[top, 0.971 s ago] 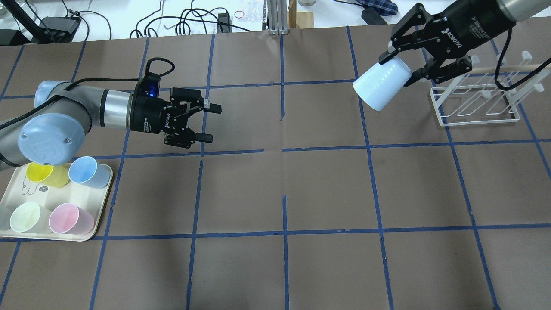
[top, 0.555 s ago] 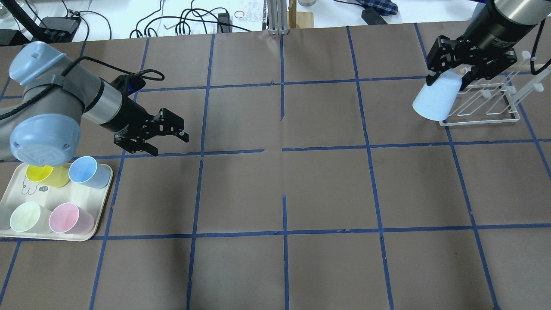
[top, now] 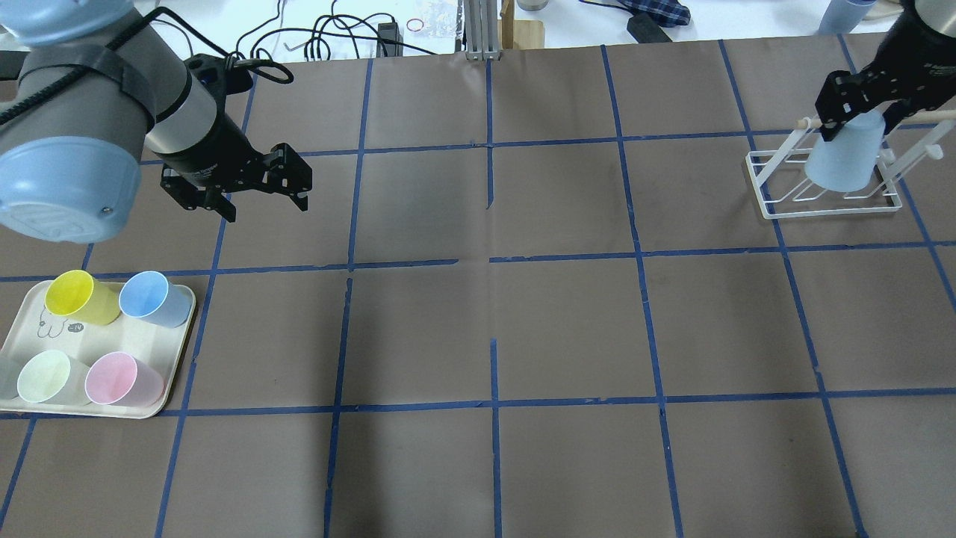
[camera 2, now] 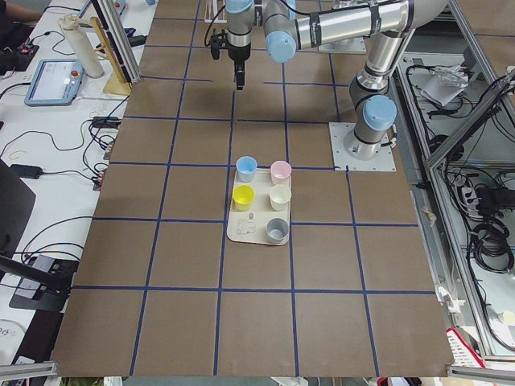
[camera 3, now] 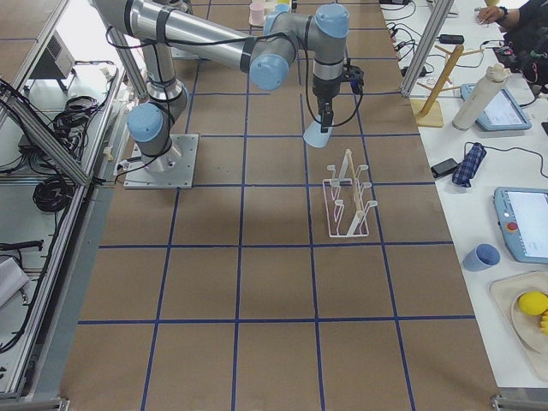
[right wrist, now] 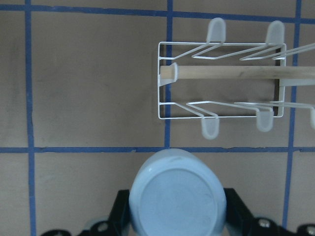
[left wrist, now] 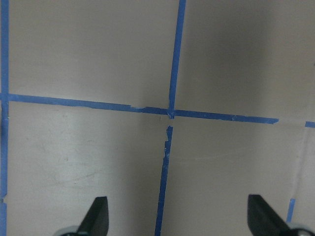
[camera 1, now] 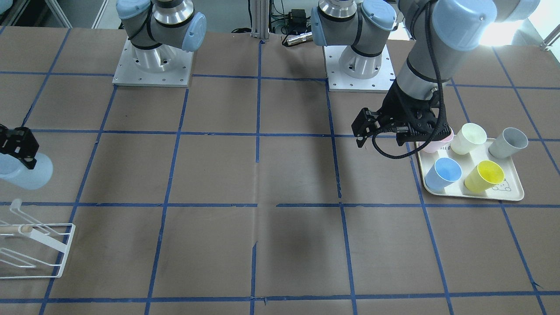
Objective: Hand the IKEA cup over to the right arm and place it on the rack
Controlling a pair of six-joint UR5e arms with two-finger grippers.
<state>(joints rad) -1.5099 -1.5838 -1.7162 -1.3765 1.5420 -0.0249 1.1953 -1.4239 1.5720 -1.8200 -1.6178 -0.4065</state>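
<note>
The IKEA cup (top: pixel 842 161) is pale sky-blue and hangs upside down, mouth down, in my right gripper (top: pixel 856 123), which is shut on its base end. It is held above the table at the white wire rack (top: pixel 777 205) with its wooden dowel, and touches no prong. In the right wrist view the cup's base (right wrist: pixel 177 201) is just short of the rack (right wrist: pixel 165 105). It also shows in the front-facing view (camera 1: pixel 22 175). My left gripper (top: pixel 263 188) is open and empty, pointing down over bare table far to the left; its fingertips (left wrist: pixel 98 219) stand wide apart.
A cream tray (top: pixel 153 340) at the near left holds a yellow cup (top: pixel 71 297), a deeper blue cup (top: pixel 149 295), a pale green cup (top: pixel 45 377), a pink cup (top: pixel 119 379) and a grey cup (camera 1: pixel 509 142). Cables and clutter lie beyond the far edge.
My right gripper carried the cup rightward to the rack and turned it from tilted to mouth-down. My left arm drew back to the far left and turned its open gripper downward.
</note>
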